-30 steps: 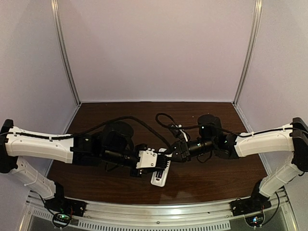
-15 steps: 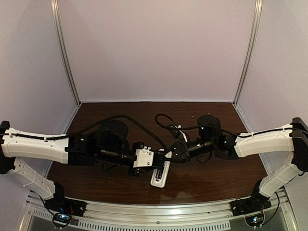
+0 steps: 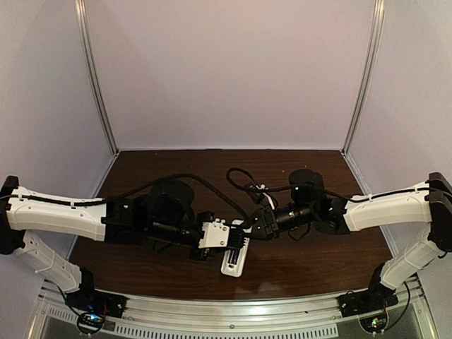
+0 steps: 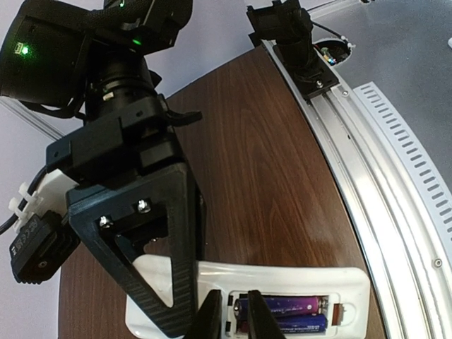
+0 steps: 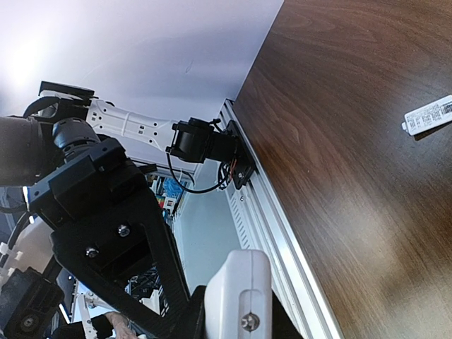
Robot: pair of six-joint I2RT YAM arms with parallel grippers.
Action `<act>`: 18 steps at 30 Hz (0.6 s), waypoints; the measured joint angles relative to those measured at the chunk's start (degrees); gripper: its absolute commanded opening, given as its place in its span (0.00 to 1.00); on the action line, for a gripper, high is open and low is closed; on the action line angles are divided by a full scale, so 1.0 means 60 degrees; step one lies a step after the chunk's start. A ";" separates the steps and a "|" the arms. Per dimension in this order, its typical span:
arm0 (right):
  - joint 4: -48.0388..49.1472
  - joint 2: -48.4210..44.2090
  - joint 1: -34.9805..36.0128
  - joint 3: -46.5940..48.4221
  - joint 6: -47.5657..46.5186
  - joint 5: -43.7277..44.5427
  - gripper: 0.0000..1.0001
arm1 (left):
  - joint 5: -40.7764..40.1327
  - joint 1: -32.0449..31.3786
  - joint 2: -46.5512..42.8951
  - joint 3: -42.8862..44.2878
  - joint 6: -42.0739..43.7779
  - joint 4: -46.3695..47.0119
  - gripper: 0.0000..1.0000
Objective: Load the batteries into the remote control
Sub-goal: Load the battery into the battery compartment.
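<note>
Your left gripper [image 4: 234,318] has its fingers pinched almost together on nothing, tips over the batteries [image 4: 289,315] lying side by side in the remote control [image 4: 282,277] above the table [image 4: 268,162], probably to nudge them home, while your right gripper [image 3: 251,228] holds up its other end, how far open I cannot tell.

Arms reach inward; L pincer [image 4: 234,319] nrly closed, R pincer [image 3: 248,227] beside.

1. The remote control [image 4: 282,277] was held compartment-up above the dark wooden table [image 4: 268,155].
2. Both batteries [image 4: 289,306] sat side by side in its recess.
3. The left gripper [image 4: 234,319] hung over their left ends, its fingers narrowly apart.
4. The right gripper [image 4: 166,307] met the remote's left part.
5. A metal rail [image 4: 381,162] edged the table.
</note>
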 measured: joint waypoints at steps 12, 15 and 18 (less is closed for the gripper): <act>-0.0087 0.0000 -0.0004 0.0120 -0.0051 0.0007 0.00 | 0.0251 0.0000 0.0182 0.0000 0.0000 0.0135 0.07; -0.0102 0.0000 0.0000 0.0120 -0.0076 0.0004 0.00 | 0.0324 0.0000 0.0222 -0.0004 -0.0007 0.0193 0.06; -0.0120 0.0000 0.0000 0.0120 -0.0087 -0.0007 0.00 | 0.0408 0.0007 0.0226 -0.0087 -0.0029 0.0350 0.06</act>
